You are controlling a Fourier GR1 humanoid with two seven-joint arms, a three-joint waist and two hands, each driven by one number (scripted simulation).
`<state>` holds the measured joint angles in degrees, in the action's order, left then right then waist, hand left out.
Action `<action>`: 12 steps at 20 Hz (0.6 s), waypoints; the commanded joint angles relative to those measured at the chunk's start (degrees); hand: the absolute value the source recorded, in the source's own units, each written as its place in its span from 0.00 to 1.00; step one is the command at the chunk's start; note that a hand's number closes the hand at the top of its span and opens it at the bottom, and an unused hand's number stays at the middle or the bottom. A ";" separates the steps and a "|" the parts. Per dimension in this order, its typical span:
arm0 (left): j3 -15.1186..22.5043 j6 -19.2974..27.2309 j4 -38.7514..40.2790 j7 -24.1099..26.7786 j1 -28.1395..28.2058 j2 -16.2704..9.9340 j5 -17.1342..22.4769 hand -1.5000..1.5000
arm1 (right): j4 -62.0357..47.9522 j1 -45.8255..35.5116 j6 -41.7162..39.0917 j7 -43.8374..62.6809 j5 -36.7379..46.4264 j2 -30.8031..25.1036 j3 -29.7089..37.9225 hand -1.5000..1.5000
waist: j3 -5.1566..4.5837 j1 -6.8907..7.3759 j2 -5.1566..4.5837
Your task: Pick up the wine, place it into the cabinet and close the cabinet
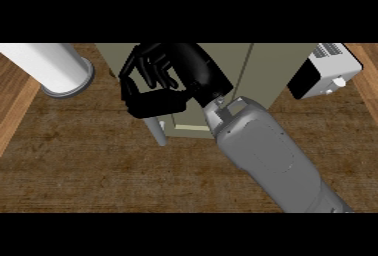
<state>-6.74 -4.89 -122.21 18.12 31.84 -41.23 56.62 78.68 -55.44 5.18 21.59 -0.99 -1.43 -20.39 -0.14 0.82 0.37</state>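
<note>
Head view looks steeply down on a brown wooden surface (88,165) where an olive-green cabinet (273,70) stands at the top centre. One grey forearm rises from the lower right, and its black right hand (170,75) hangs over the cabinet's left door, fingers (144,67) curled inward; whether they hold anything cannot be told. A grey handle (160,131) sticks out just below the hand. The wine cannot be made out. A white cylinder (52,65) lies at upper left, a white appliance (325,70) at upper right.

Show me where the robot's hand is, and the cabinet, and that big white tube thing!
right hand (166,80), head view, on its curled black fingers.
cabinet (284,67), head view, on its right door.
white cylinder (44,62), head view, on its side.
</note>
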 commanded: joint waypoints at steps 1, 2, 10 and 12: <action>3.24 2.00 0.65 -1.75 -3.88 1.45 -2.61 0.00 | -10.11 -0.04 -1.53 -7.99 0.95 -2.32 4.57 1.00 | 0.13 -0.14 -0.92; 5.72 4.93 -3.02 -2.73 -3.77 2.44 -4.00 0.00 | -10.62 -2.98 -2.93 -5.97 0.37 -3.21 5.69 1.00 | 0.16 -0.04 -0.86; 9.63 7.90 1.97 -2.58 -10.54 5.42 -7.04 0.00 | -14.44 -4.17 -4.50 -11.68 0.16 -6.76 8.85 1.00 | 0.10 -1.03 -1.51; 10.47 7.91 1.58 -2.10 -9.25 5.85 -8.78 0.00 | -15.11 -3.13 -4.14 -11.47 0.62 -7.29 8.60 1.00 | 0.10 -0.57 -1.23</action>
<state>1.25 1.55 -121.36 15.78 24.02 -36.83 50.29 70.98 -57.54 -2.05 10.05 -2.61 -2.75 -18.32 -1.08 1.52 1.27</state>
